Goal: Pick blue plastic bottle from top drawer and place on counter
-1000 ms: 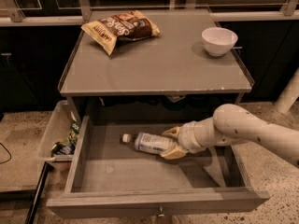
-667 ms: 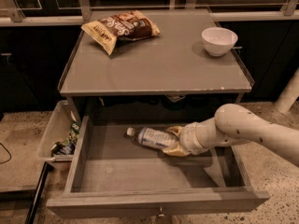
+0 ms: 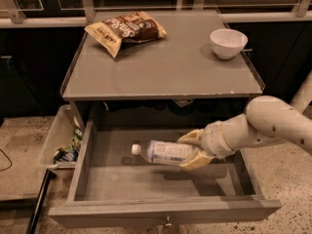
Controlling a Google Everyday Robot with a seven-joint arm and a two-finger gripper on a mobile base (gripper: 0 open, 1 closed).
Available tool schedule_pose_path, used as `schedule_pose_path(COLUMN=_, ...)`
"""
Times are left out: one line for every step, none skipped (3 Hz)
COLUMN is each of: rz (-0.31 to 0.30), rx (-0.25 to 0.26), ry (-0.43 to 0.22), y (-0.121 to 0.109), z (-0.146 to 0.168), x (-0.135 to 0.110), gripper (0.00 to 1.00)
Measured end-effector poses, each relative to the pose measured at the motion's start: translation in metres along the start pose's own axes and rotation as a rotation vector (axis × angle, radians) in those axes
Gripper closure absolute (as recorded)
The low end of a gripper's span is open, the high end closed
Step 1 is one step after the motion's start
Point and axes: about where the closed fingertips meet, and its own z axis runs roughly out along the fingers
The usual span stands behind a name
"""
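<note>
Working the rig remotely, I had the end effector [image 3: 191, 150] inside the open top drawer [image 3: 165, 211], its two tan fingers [image 3: 191, 137] clamped above and below the base end of the blue plastic bottle [image 3: 163, 152]. The bottle sat sideways in that grip, within the drawer, with its white cap pointing straight away from the end effector. A shadow fell on the drawer floor just below it. The pale arm [image 3: 265, 126] trailed off behind the end effector, crossing the drawer's side wall. Above the end effector stood the desk [image 3: 161, 72]. It carried a white bowl [image 3: 228, 43] almost directly overhead toward the back, and a chip bag [image 3: 126, 30] farther off on the bottle-cap side. Beyond the cap, outside the drawer and well apart from the end effector, a pale plastic bin [image 3: 54, 140] held small items I could not make out.
</note>
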Motion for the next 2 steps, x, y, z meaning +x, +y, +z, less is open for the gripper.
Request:
schedule_pose_path(rz=-0.021, rx=-0.005, ry=-0.055, y=0.009, z=-0.045, x=-0.025, gripper=1.0)
schedule_pose_path(rz=-0.039, rx=0.008, ry=-0.067, y=0.011, z=-0.081, x=-0.047, gripper=1.0)
